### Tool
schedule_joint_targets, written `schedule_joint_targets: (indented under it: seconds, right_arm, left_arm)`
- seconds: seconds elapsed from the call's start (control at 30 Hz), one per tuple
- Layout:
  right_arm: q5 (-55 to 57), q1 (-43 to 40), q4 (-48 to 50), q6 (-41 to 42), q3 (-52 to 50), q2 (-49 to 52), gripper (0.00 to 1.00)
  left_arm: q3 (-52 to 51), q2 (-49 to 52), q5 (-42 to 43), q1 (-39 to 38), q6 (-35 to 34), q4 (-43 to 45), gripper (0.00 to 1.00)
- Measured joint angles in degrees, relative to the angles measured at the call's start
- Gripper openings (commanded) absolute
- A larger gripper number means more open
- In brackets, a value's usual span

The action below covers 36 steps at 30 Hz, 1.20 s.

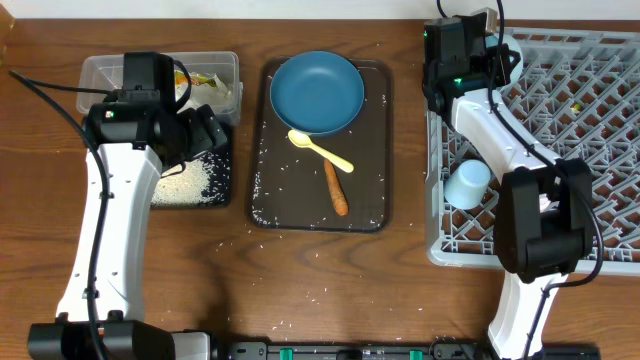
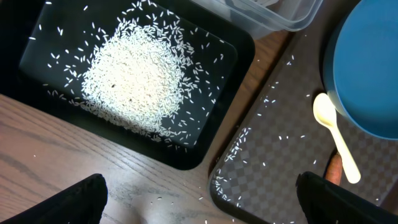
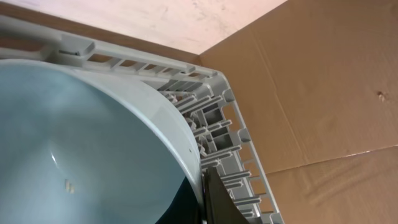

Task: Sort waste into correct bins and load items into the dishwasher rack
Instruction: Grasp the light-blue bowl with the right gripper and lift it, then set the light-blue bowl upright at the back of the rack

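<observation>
My left gripper (image 2: 199,199) is open and empty, hovering over the black tray (image 2: 233,53); it also shows in the overhead view (image 1: 205,130). White rice (image 2: 134,78) lies piled in the black tray. The clear tub (image 1: 100,70) holds the wrapper (image 1: 205,80). The dark blue plate (image 1: 316,92), yellow spoon (image 1: 320,148) and carrot stick (image 1: 336,190) lie on the serving tray. My right gripper (image 3: 202,193) is shut on the rim of the pale blue bowl (image 3: 93,143), at the far left corner of the grey rack (image 3: 211,118). A light blue cup (image 1: 468,183) sits in the rack (image 1: 600,120). The pink cup is out of view.
Loose rice grains are scattered over the serving tray (image 1: 262,180) and on the wooden table (image 1: 320,295) in front. Cardboard (image 3: 323,93) stands beyond the rack's corner. The right arm (image 1: 540,220) reaches across the rack's left side.
</observation>
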Motion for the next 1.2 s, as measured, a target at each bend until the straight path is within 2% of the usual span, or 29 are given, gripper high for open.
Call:
schedule_joint_targets:
  seconds: [0.07,0.2,0.27,0.43,0.77,0.87,0.9,0.97,1.03,1.2]
  right_arm:
    - [0.3,0.0,1.0,-0.3,0.0,0.4,0.02]
    - [0.4,0.1,1.4,-0.7,0.0,1.0,0.12]
    - [0.0,0.3,1.2,-0.9,0.0,1.4,0.24]
    - [0.3,2.8,0.0,-1.8,0.0,2.0,0.35]
    - [-2.4,8.9,-7.7,-0.8,0.0,2.6,0.34]
    - [-3.6,8.5,-10.4,0.9,0.0,2.6,0.20]
    - [-3.9,8.1,-11.1,1.9,0.0,2.6,0.19]
    - [-4.7,7.4,-12.2,3.3,0.0,2.6,0.20]
    - [-5.5,6.6,-13.1,4.9,0.0,2.6,0.28]
    - [-6.5,4.8,-14.0,8.7,0.0,2.5,0.32]
  left_arm:
    - [0.0,0.0,0.0,0.0,0.0,0.0,0.99]
    - [0.0,0.0,0.0,0.0,0.0,0.0,0.99]
    - [0.0,0.0,0.0,0.0,0.0,0.0,0.99]
    - [0.0,0.0,0.0,0.0,0.0,0.0,0.99]
    - [0.0,0.0,0.0,0.0,0.0,0.0,0.99]
    - [0.0,0.0,0.0,0.0,0.0,0.0,0.99]
    - [0.0,0.0,0.0,0.0,0.0,0.0,0.99]
    - [0.0,0.0,0.0,0.0,0.0,0.0,0.99]
    - [0.0,0.0,0.0,0.0,0.0,0.0,0.99]
    - [0.0,0.0,0.0,0.0,0.0,0.0,0.99]
